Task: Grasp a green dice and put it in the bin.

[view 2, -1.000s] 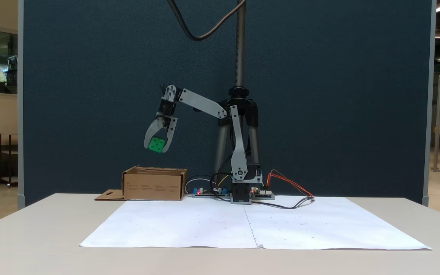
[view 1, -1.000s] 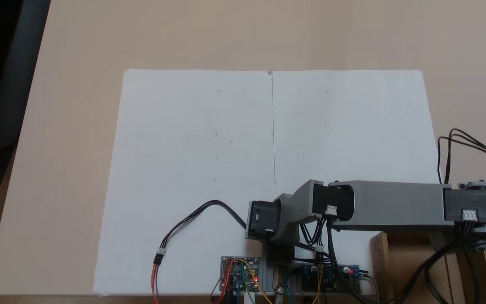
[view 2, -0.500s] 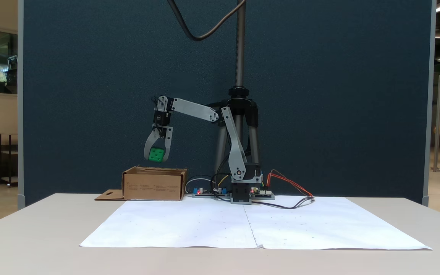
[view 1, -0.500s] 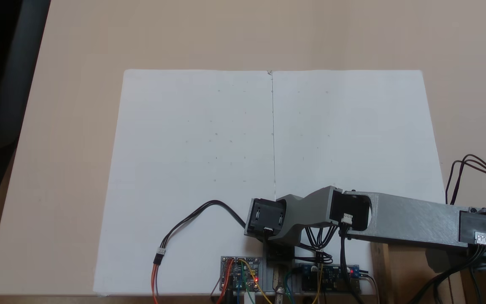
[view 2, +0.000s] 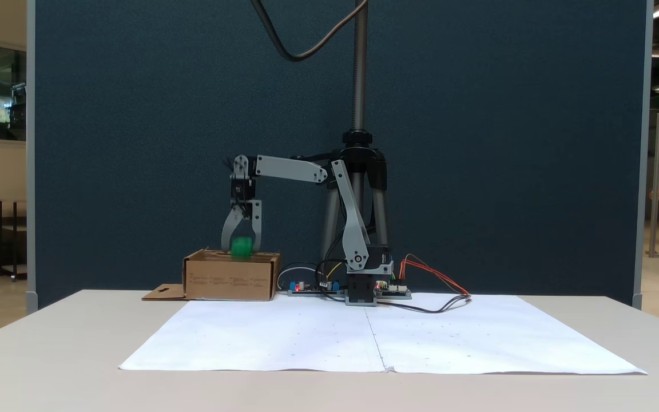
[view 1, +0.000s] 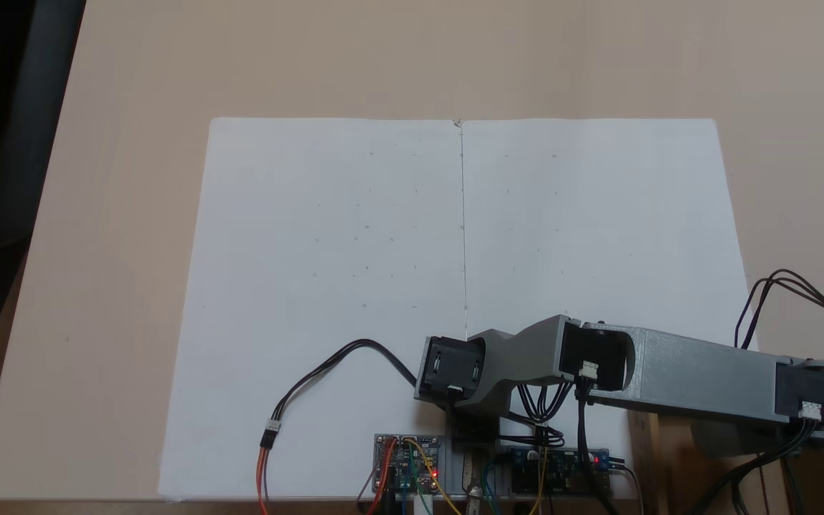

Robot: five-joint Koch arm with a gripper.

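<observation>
- The green dice point(view 2: 241, 248) appeared as a small, bright green, slightly blurred block; its pips could not be made out.
- It sat between the two grey fingers point(view 2: 227, 232) of the hand point(view 2: 241, 249), right at the top edge of the bin point(view 2: 230, 280), with its lower part level with the rim.
- Whether the hand was clamped on the green dice or had parted from it could not be told, since the fingertips merged with the blurred block.
- The bin was a shallow brown cardboard box standing upright on the worktop point(view 2: 78, 366), with a flat flap point(view 2: 163, 293) lying at its left side in the front fixed view.
- The arm point(view 2: 289, 169) reached from its base point(view 2: 362, 292) sideways over the bin, with the hand pointing straight down.
- In the fixed view from above, the grey forearm point(view 1: 698, 375) stretched to the right edge across a corner of the bin point(view 1: 651, 458).
- The worktop was pale beige and carried a large white sheet point(view 1: 355, 250) with a centre seam.
- Circuit boards point(view 1: 408, 461) and loose cables point(view 1: 326, 372) lay beside the base.
- A dark blue partition point(view 2: 478, 143) stood behind the worktop, with a tripod point(view 2: 361, 154) directly behind the arm.
</observation>
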